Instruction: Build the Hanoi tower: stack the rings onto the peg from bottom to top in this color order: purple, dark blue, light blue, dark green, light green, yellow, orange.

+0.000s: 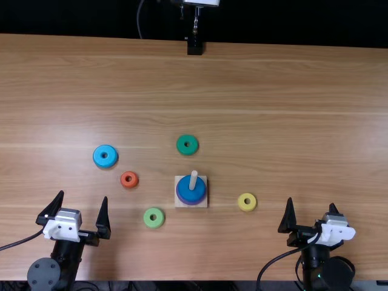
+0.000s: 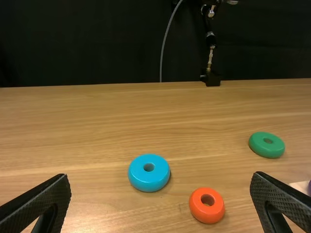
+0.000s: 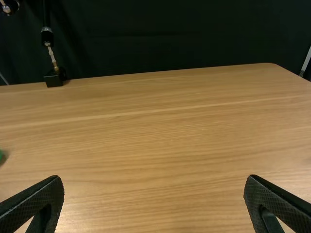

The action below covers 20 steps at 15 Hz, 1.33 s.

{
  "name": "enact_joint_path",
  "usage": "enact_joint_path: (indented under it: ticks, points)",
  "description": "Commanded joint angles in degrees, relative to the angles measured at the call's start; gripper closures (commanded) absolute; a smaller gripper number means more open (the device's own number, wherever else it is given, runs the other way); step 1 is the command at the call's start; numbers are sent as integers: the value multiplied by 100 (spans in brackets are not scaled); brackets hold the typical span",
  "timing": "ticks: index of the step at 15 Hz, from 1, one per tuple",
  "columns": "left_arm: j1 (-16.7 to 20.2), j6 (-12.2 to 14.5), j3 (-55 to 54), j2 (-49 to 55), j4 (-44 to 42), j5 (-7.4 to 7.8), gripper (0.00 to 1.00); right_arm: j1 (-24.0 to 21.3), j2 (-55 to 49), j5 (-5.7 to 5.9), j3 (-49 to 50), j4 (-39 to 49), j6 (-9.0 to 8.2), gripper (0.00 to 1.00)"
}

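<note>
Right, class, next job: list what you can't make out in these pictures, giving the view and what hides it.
Top view: most of the purple ring, covered by the dark blue ring.
Top view: the lower part of the peg, sunk inside the rings.
Left wrist view: most of the base, cut off by the right edge.
Right wrist view: most of a green ring, cut off by the left edge.
</note>
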State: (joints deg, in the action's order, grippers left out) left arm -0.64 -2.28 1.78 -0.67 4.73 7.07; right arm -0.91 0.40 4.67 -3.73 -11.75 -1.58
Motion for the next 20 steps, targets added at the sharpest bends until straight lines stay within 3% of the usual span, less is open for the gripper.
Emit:
enact_joint_path:
  ticks: [1, 5, 7, 9, 11, 16, 18, 20]
  points:
    - [56, 60, -178, 67, 23, 52, 0, -6, -40, 61, 285, -350, -21, 0]
    - [3, 60, 42, 67, 23, 10, 0, -6, -40, 61, 285, -350, -21, 0]
    - [3, 39, 1211, -505, 54, -64, 0, -6, -40, 61, 285, -350, -21, 0]
    - [-23, 39, 1949, -1489, 117, -106, 0, -6, -40, 61, 285, -350, -21, 0]
    - [-6, -25, 2687, -2447, 434, -11, 0, -6, -40, 61, 285, -350, -21, 0]
    - [-50, -4, 4067, -4926, 624, -53, 0, -6, -40, 61, 285, -350, -21, 0]
    - [-41, -4, 4480, -5866, 982, 0, 0, -6, -40, 61, 285, -350, -21, 0]
    - [-50, 28, 4911, -6859, 1162, -95, 0, -6, -40, 61, 285, -350, -21, 0]
